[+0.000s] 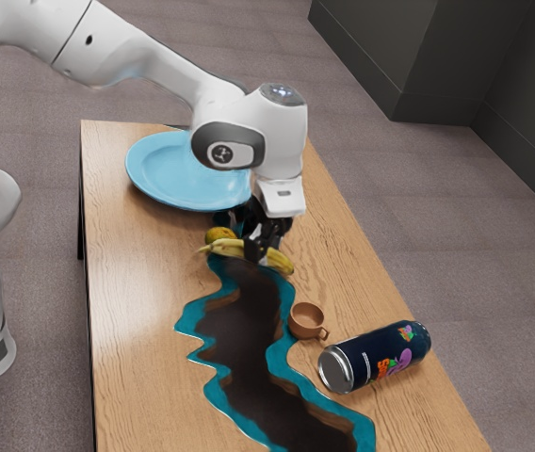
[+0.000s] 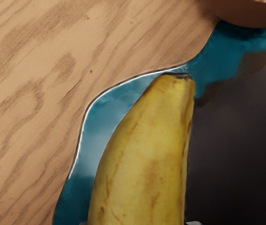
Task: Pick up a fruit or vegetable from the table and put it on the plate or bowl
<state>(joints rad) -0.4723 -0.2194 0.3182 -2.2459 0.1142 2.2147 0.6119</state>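
A yellow banana lies across the upper tip of the table's blue-and-black inlay, just below the light blue plate. My gripper points straight down over the banana's middle. Its black fingers press it from both sides, so it is shut on the banana, which rests at table height. In the wrist view the banana lies right under my hand, its tip reaching toward the brown cup.
A small brown cup stands beside the inlay, toward the exterior view's right of the banana. A dark printed can lies on its side beyond it. The wooden table is narrow, with floor all around.
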